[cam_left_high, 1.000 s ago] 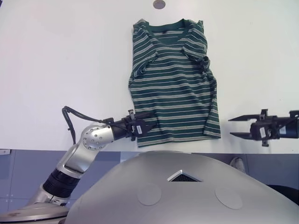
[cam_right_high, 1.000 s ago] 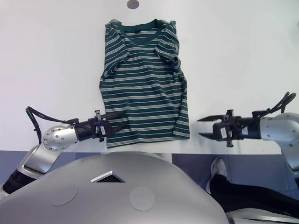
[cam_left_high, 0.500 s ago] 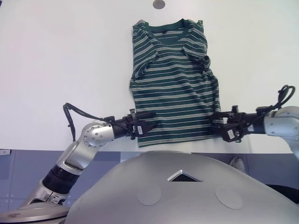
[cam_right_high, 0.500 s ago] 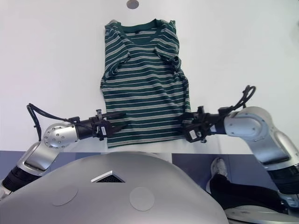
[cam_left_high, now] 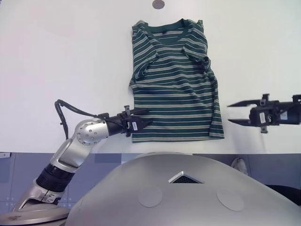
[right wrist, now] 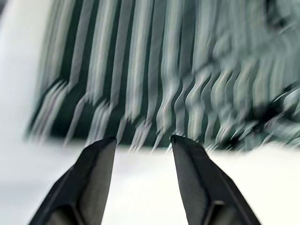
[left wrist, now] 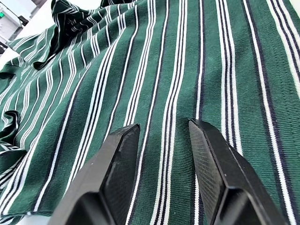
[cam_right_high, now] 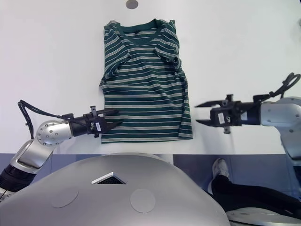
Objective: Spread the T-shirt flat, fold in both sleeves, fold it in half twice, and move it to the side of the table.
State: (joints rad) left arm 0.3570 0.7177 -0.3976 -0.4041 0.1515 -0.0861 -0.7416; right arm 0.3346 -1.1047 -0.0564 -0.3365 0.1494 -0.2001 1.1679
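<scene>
Green striped T-shirt (cam_left_high: 174,80) lying on white table (cam_left_high: 70,56), left gripper (cam_left_high: 146,117) spread over its near-left corner, right gripper (cam_left_high: 229,113) spread nearby.

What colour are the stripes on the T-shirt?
White and dark stripes on green; the T-shirt shows them best in the left wrist view.

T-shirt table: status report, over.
Left gripper open over T-shirt, near hem corner. Right gripper open, beside it, apart. Sleeves folded in. Grey disc beyond collar.
</scene>
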